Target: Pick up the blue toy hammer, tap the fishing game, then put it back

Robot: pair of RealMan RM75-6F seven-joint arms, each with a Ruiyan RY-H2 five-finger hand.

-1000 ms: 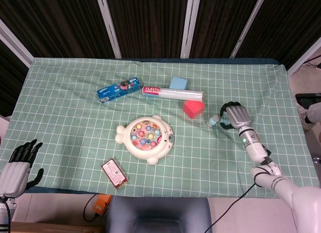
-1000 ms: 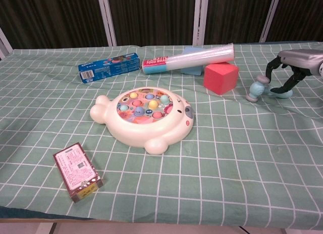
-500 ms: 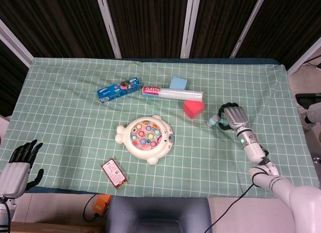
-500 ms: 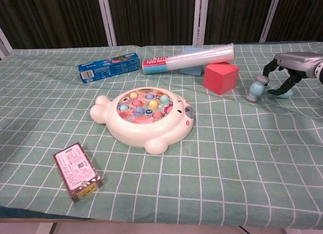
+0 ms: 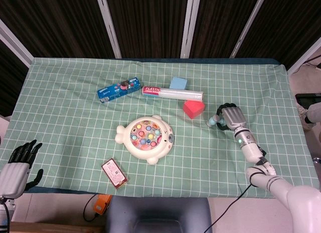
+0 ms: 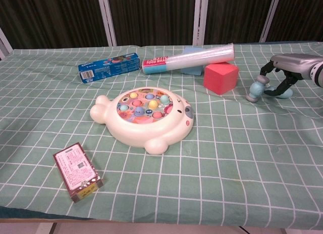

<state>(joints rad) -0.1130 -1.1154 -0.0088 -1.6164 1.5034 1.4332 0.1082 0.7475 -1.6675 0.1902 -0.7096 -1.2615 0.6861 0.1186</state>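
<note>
The blue toy hammer point(image 5: 212, 122) point(image 6: 255, 89) lies on the green checked cloth at the right, its head pointing left beside the red cube. My right hand point(image 5: 231, 117) point(image 6: 288, 66) hovers right over its handle, dark fingers point(image 6: 280, 86) arched down on either side of it, and the hammer still rests on the cloth. The white fishing game point(image 5: 145, 134) point(image 6: 146, 113) sits mid-table, well left of that hand. My left hand point(image 5: 15, 165) hangs off the table's front left corner, fingers apart and holding nothing; only the head view shows it.
A red cube point(image 5: 193, 109) point(image 6: 220, 76) stands just left of the hammer's head. Behind it lie a plastic-wrap roll point(image 5: 173, 93) point(image 6: 189, 58), a light blue block point(image 5: 178, 83) and a blue box point(image 5: 118, 89) point(image 6: 108, 67). A small red box point(image 5: 114, 173) point(image 6: 78, 171) lies front left.
My right hand has slid a little left and lower over the hammer's handle, its fingers closing in around it. The hammer has barely shifted. The left hand has not moved.
</note>
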